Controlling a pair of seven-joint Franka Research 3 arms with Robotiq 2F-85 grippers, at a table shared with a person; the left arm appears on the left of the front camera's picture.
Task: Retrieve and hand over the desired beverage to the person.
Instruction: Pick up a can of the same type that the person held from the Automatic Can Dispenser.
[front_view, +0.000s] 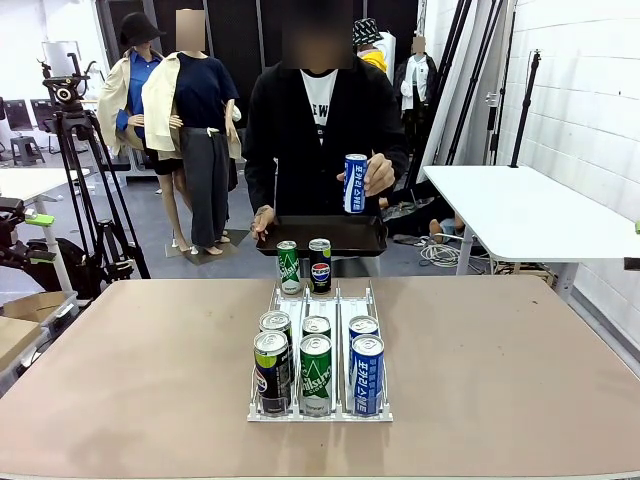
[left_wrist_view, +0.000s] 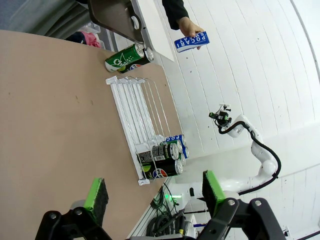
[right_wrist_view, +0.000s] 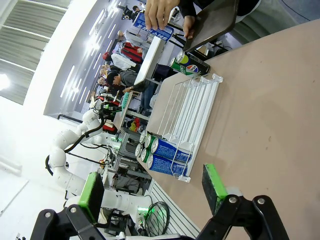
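1. Across table (front_view: 130, 350), person (front_view: 300, 130) holds blue can (front_view: 355, 184) upright in one hand, black tray (front_view: 350, 235) in other.
2. White rack (front_view: 300, 305) mid-table: six cans (front_view: 316, 362) at near end (green can (front_view: 288, 267), black can (front_view: 320, 265) at far end).
3. L gripper (left_wrist_view: 155, 192) & R gripper (right_wrist_view: 152, 187): both gaping, nothing btwn pads.

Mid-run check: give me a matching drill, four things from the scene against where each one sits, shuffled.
1. blue can
2. black tray
3. Pepsi can
4. wire rack

a. on the table, six cans at its near end
b. in the person's raised hand
c. standing beside the green can
d. carried flat in the person's other hand

Pairs: 1-b, 2-d, 3-c, 4-a
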